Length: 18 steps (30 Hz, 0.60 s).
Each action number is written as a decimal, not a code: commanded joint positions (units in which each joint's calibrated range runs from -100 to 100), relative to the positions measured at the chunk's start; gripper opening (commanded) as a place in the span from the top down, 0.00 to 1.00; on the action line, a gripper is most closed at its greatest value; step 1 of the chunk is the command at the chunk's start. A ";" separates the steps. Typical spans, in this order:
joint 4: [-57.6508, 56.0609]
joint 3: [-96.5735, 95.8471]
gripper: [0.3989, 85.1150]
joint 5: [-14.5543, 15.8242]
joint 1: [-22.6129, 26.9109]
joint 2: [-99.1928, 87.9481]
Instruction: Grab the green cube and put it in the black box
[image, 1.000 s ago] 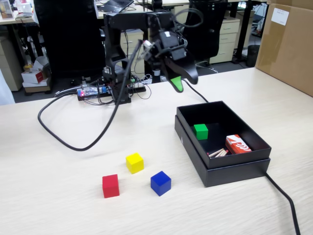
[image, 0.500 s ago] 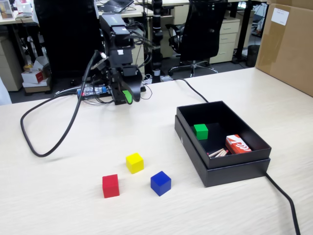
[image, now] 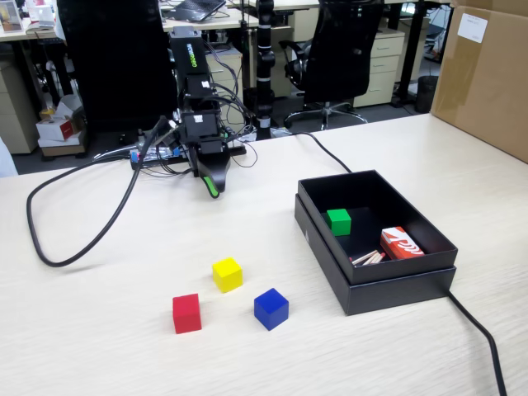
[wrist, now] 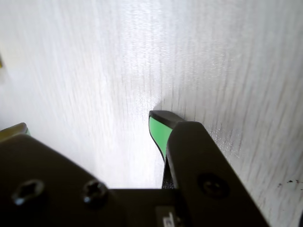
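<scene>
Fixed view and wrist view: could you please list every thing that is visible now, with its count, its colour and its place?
green cube: one, bright green, inside the black box, near its left wall in the fixed view.
black box: one, matte black, on the table at the right.
red carton: one, red and white, inside the box at its right side, small sticks beside it.
yellow cube: one, yellow, on the table left of the box.
red cube: one, red, in front of the yellow cube, to the left.
blue cube: one, blue, right of the red cube.
brown carton: one, brown, far right corner.
table: one, pale wood.
gripper: one, black with green tip, low over the table at the back; nothing in it.
</scene>
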 commanded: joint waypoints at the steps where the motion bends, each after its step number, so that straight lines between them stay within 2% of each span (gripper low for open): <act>1: 6.88 -1.95 0.41 -0.39 -0.05 -0.99; 8: 17.16 -14.37 0.42 -1.42 -0.20 -0.88; 18: 17.25 -14.37 0.42 -1.37 -0.83 -0.99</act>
